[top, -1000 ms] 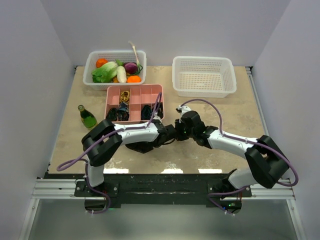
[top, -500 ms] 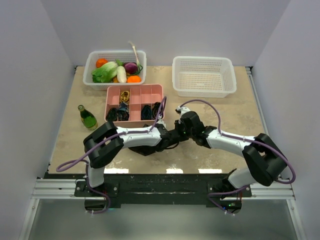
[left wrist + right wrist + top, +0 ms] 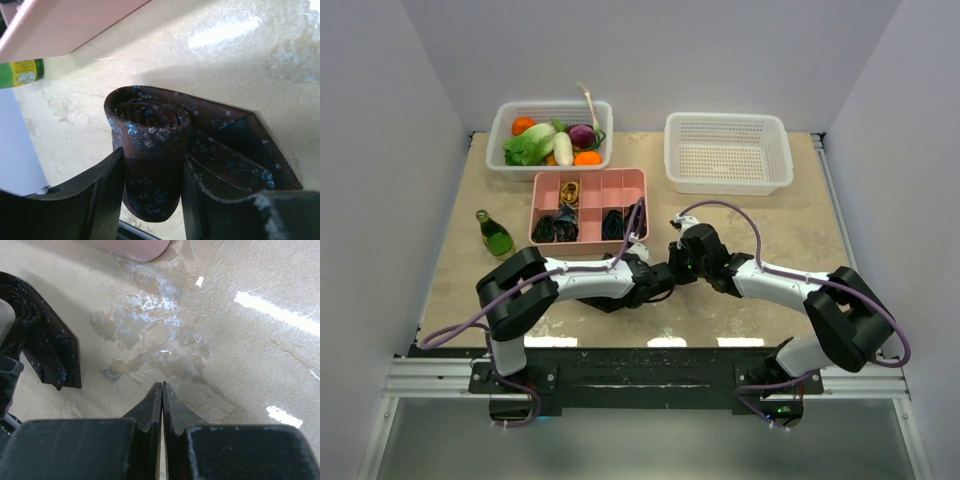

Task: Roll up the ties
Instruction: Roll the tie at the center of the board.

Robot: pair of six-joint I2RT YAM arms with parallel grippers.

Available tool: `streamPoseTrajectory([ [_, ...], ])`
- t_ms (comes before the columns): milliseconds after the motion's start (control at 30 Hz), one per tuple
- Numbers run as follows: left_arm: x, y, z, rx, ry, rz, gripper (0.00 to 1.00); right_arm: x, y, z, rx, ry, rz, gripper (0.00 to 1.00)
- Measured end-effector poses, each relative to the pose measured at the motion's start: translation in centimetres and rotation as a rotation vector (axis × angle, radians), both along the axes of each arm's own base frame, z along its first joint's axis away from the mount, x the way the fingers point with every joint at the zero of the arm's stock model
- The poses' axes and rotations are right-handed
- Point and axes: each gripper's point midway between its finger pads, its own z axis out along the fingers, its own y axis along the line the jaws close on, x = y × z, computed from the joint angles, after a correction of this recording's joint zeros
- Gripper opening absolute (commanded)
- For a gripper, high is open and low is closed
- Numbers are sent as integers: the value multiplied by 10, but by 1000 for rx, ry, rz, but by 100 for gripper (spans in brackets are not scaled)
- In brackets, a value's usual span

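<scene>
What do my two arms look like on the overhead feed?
The left arm and right arm both have white links and bulky black joints. A purple cable loops along each. The jaws are matte black.

The tie (image 3: 150, 145) is brownish-maroon with a blue floral print, wound into a tight coil clamped in the left claw (image 3: 151, 172). Its pointed free end lies flat on the surface (image 3: 225, 60). Other dark coils (image 3: 560, 228) occupy the pink tray's (image 3: 620, 182) near compartments.

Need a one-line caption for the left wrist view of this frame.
Left gripper clamps a rolled tie, its loose tail lying on the table, pink tray and green bottle beyond.
</scene>
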Motion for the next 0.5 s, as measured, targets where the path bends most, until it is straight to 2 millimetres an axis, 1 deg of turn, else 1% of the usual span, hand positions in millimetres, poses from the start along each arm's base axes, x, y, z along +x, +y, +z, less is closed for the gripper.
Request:
streamPoseTrajectory([
  [200, -9, -9, -4, -114, 13, -9, 59, 0, 0, 0, 1, 1, 2, 4],
  [500, -21, -37, 2, -338, 47, -43, 61, -2, 3, -3, 7, 12, 19, 3],
])
